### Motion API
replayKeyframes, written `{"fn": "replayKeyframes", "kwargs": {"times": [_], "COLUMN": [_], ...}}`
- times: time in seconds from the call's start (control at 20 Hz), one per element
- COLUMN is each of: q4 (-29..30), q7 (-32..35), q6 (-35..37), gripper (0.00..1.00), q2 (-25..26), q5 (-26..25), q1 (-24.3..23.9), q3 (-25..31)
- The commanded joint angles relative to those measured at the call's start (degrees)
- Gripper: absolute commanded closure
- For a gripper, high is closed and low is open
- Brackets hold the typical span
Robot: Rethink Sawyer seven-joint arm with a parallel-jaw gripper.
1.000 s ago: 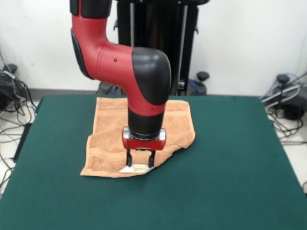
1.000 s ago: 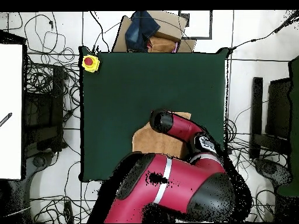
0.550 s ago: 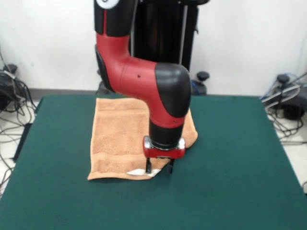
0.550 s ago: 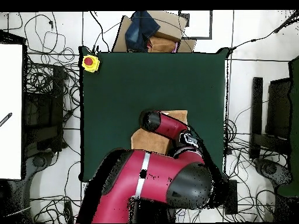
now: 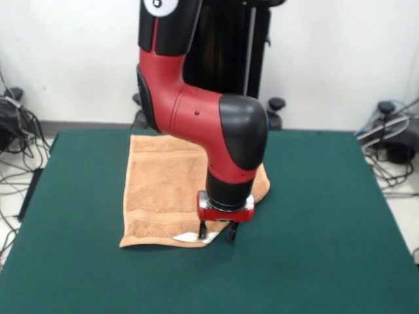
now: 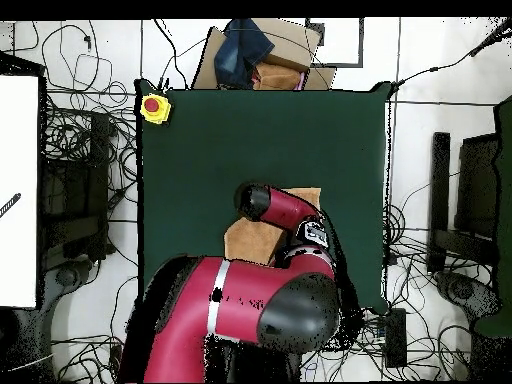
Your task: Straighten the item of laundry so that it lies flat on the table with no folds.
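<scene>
The gripper point(image 5: 216, 232), low in the centre of the front view, has its two tips spread apart and resting at the towel's point(image 5: 163, 190) turned-up corner, where the white label point(image 5: 190, 237) shows; it grips nothing that I can see. The towel lies left of centre on the green bench point(image 5: 327, 229). To do this well, I would close on the folded flap only, then draw it outward and low.

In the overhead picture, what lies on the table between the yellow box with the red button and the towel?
Nothing: in the overhead view, only bare green table shows between the yellow box at its corner and the towel.
</scene>
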Motion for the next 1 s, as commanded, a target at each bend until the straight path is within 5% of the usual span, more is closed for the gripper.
{"fn": "replayKeyframes", "kwargs": {"times": [0.05, 0.5, 1.0], "q4": [-10.9, -3.4, 24.0], "q7": [16.0, 12.0, 8.9], "q6": [-2.5, -2.6, -4.5], "gripper": [0.00, 0.00, 0.00], "q2": [11.6, 6.1, -16.4], "q5": [6.5, 2.4, -5.6], "q1": [3.1, -1.3, -10.7], "q3": [1.0, 5.7, 15.2]}}
